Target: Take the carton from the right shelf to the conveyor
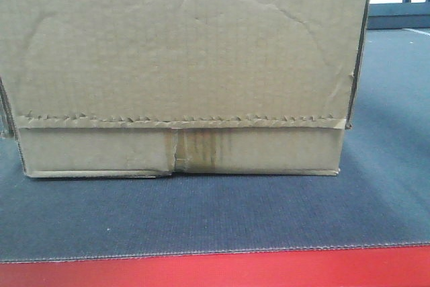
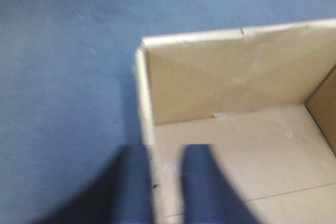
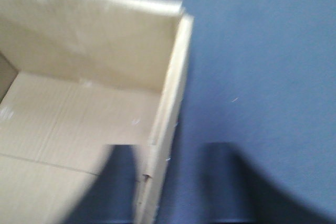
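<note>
While the carton (image 1: 181,72) sits on the conveyor (image 1: 215,220), its lower edge resting on the dark grey belt a little behind the red front edge (image 1: 215,270), we straddle its two side walls with our grippers. In the left wrist view, our left gripper (image 2: 163,187) has one dark finger outside the carton's left wall (image 2: 146,108) and one inside, with the wall edge running between them; the view is blurred, so we cannot tell whether the fingers press on the cardboard or stand slightly off it. In the right wrist view, our right gripper (image 3: 173,182) stands the same way over the right wall (image 3: 168,108), one finger inside, the other well outside over the belt, a visible gap between that outer finger and the wall, so this gripper looks spread apart. We count one carton, open at the top and bare inside, two grippers with two fingers each, one serrated paper tape strip (image 1: 181,122) across the front face, and one stained clear tape patch (image 1: 201,149) at the centre seam.
</note>
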### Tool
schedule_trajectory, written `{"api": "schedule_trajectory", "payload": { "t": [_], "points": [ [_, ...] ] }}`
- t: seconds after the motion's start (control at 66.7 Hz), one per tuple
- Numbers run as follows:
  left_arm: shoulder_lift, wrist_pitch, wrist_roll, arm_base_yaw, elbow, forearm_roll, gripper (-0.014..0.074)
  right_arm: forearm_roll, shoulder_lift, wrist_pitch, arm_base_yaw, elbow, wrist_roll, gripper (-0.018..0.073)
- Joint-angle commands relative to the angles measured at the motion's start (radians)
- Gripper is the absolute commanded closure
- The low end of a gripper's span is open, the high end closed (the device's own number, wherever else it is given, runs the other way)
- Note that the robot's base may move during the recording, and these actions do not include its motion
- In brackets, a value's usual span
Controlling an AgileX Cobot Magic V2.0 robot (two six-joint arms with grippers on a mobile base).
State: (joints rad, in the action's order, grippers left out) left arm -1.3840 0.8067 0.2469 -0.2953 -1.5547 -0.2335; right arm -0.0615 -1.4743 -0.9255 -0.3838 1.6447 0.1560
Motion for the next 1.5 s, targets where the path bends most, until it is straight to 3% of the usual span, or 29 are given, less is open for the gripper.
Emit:
{"api": "schedule_trajectory", "payload": {
  "t": [0.0, 0.03, 0.18, 0.3, 0.435, 0.6, 0.93, 1.275, 1.485],
  "points": [
    [0.029, 0.041, -0.023, 0.036, -0.006, -0.017, 0.0604, -0.054, 0.043, -0.006, 0.009, 0.008, -0.001, 0.0624],
    [0.034, 0.055, -0.033, 0.055, -0.001, -0.014, 0.0591, -0.059, 0.051, -0.012, 0.018, 0.002, -0.001, 0.0657],
    [0.079, 0.068, -0.138, 0.181, 0.091, 0.060, 0.0582, -0.057, 0.107, -0.004, 0.099, -0.103, -0.001, 0.0629],
    [0.141, 0.008, -0.193, 0.273, 0.229, 0.142, 0.0582, -0.057, 0.155, 0.041, 0.159, -0.237, -0.001, 0.0629],
    [0.250, -0.101, -0.195, 0.337, 0.425, 0.164, 0.0582, -0.057, 0.221, 0.117, 0.196, -0.401, -0.001, 0.0629],
    [0.409, -0.235, -0.204, 0.342, 0.688, 0.157, 0.0582, -0.057, 0.332, 0.249, 0.201, -0.615, -0.001, 0.0629],
    [0.812, -0.435, -0.204, 0.342, 1.070, 0.157, 0.0582, -0.061, 0.655, 0.542, 0.201, -1.015, -0.001, 0.0629],
    [1.207, -0.473, -0.204, 0.342, 1.166, 0.152, 0.0582, -0.063, 1.126, 0.612, 0.201, -1.255, -0.022, 0.0629],
    [1.279, -0.475, -0.204, 0.342, 1.166, 0.152, 0.0582, -0.063, 1.382, 0.612, 0.201, -1.273, -0.042, 0.0629]
  ]
}}
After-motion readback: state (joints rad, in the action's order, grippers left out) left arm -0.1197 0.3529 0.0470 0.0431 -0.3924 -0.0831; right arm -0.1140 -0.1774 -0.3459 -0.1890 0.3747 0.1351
